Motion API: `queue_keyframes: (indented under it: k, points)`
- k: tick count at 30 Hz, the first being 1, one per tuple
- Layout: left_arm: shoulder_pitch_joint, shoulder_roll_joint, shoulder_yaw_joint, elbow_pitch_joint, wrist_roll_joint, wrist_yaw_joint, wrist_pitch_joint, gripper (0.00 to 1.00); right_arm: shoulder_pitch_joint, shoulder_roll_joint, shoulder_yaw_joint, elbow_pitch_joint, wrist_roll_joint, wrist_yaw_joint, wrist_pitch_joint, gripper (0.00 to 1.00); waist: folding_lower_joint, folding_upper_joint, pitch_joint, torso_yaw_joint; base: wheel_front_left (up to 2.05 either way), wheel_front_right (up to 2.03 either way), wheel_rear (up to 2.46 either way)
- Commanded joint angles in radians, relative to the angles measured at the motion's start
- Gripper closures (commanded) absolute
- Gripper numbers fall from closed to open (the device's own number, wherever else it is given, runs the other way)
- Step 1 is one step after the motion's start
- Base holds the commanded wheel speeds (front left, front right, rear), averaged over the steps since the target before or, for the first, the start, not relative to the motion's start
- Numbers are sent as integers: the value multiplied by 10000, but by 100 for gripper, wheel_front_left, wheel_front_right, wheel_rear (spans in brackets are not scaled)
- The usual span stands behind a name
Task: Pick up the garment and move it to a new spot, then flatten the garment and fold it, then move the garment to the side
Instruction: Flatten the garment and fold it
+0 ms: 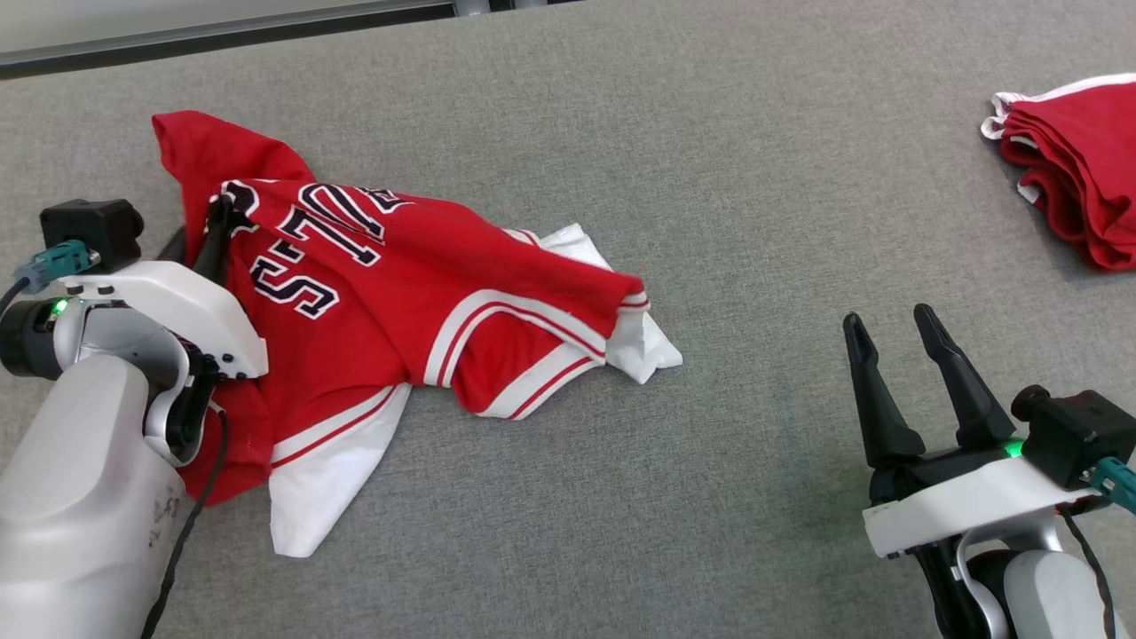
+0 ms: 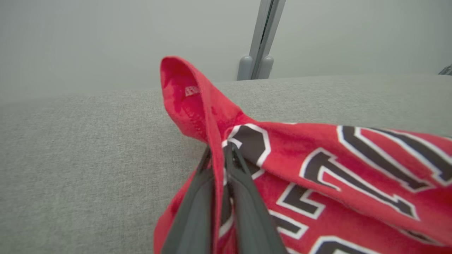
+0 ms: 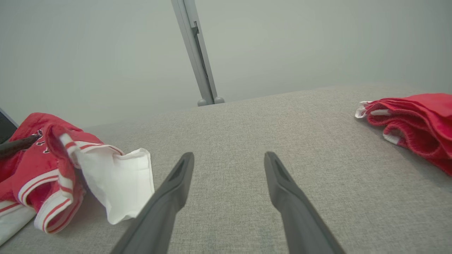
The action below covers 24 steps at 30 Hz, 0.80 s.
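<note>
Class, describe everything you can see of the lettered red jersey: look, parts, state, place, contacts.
The jersey is red soft knit with white sections, red-and-white striped trim and dark, white-edged lettering. It lies crumpled on the grey table, at the robot's left. The left gripper is shut on a fold beside the lettering.

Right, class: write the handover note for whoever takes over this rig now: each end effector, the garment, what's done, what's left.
Left end effector: shut on a fold of the red jersey, by its lettering.
Right end effector: open, empty, over bare table.
Jersey: crumpled on the table's left side; folded red pile at far right.
Done: grip taken.
Left: lift, move, flatten, fold, set aside.
</note>
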Motion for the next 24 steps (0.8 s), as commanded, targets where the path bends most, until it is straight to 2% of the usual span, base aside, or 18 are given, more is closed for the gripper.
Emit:
queue_keyframes:
  k: [1, 6, 8, 11, 16, 24]
  points:
    - [-273, 25, 54, 288, -29, -46, -206, 0, -133, -8, -49, 32, 33, 0, -108, 0, 0, 0, 54, -48, 0, 0, 0]
    - [-167, -45, 153, 653, 64, 188, -1053, 0, -117, 1, -151, 77, -7, 0, -155, 0, 0, 0, -3, 22, 0, 0, 0]
    - [189, -100, 252, 407, 140, 490, -1760, 0, -88, -21, -217, 51, -74, 0, -178, 0, 0, 0, -126, 152, 0, 0, 0]
    - [487, -120, 337, 60, 193, 674, -2061, 0, -74, -70, -243, 18, -104, 0, -164, 0, 0, 0, -236, 244, 0, 0, 0]
    - [1552, -128, 494, -1334, 445, 1217, -2359, 0, -13, -175, -383, -84, -211, 0, -57, 0, 0, 0, -562, 552, 0, 0, 0]
    - [3797, -174, 691, -4472, 1013, 2223, -2433, 0, 211, -374, -417, -202, -293, 0, 192, 0, 0, 0, -1298, 903, 0, 0, 0]
